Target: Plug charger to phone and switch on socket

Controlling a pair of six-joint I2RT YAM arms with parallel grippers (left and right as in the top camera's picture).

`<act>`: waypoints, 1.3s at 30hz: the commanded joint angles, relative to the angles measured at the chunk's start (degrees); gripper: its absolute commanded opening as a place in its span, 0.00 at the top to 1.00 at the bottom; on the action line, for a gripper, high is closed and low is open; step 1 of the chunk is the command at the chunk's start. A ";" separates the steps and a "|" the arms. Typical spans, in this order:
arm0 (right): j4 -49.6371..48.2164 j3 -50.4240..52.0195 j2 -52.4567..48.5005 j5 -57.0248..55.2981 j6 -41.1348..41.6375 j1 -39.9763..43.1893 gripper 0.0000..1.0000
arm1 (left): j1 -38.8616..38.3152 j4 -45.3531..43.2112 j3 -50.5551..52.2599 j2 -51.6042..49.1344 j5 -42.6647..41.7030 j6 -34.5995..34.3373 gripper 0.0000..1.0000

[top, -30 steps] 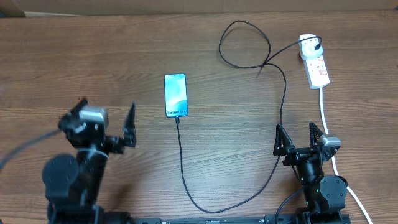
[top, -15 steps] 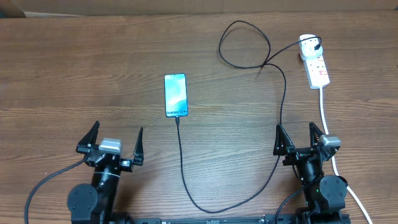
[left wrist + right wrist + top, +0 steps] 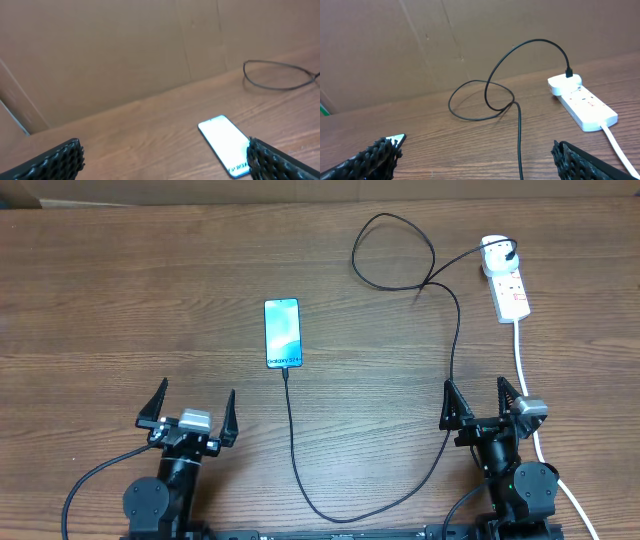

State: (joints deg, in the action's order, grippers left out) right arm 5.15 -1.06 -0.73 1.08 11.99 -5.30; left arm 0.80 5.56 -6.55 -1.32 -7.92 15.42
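The phone lies screen up on the wooden table, its screen lit; it also shows in the left wrist view and at the edge of the right wrist view. The black charger cable runs from the phone's near end, loops round the front and up to a white plug in the socket, a white power strip at the far right. My left gripper is open and empty at the front left. My right gripper is open and empty at the front right, with the cable between its fingers' line of sight.
The strip's thick white lead runs down the right side past my right arm. A brown cardboard wall stands behind the table. The cable makes a loop at the back centre.
My left arm has drawn back and lowered to the table's front left, its gripper turning to face forward. The right arm, phone, cable and strip have not moved.
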 commanded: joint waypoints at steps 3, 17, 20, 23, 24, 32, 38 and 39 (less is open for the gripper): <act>-0.35 0.61 0.57 -0.15 0.37 -0.26 0.00 | 0.35 -0.70 2.47 1.14 2.27 1.57 0.00; -0.35 0.61 0.57 -0.17 0.37 -0.26 0.00 | 0.35 -1.33 6.29 1.14 4.70 -1.70 0.00; -0.35 0.61 0.57 -0.15 0.37 -0.26 0.00 | 0.35 -1.33 6.29 1.11 4.70 -1.73 0.00; -0.35 0.61 0.57 -0.17 0.37 -0.26 0.00 | 0.35 -1.33 6.29 1.11 4.72 -1.70 0.00; -0.35 0.61 0.57 -0.17 0.37 -0.26 0.00 | 0.35 -1.33 6.29 1.11 4.70 -1.73 0.00; -0.35 0.61 0.57 -0.17 0.37 -0.26 0.00 | 0.35 -1.33 6.29 1.11 4.72 -1.70 0.00; -0.35 0.61 0.57 -0.15 0.37 -0.26 0.00 | 0.35 -1.33 6.27 1.11 4.72 -1.73 0.00; -0.35 0.61 0.57 -0.15 0.37 -0.26 0.00 | 0.35 -1.33 6.29 1.11 4.72 -1.70 0.00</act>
State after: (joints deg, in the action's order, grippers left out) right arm 5.15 -1.06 -0.73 1.08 12.01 -5.30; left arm 0.80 4.45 -0.78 -0.95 -4.01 14.96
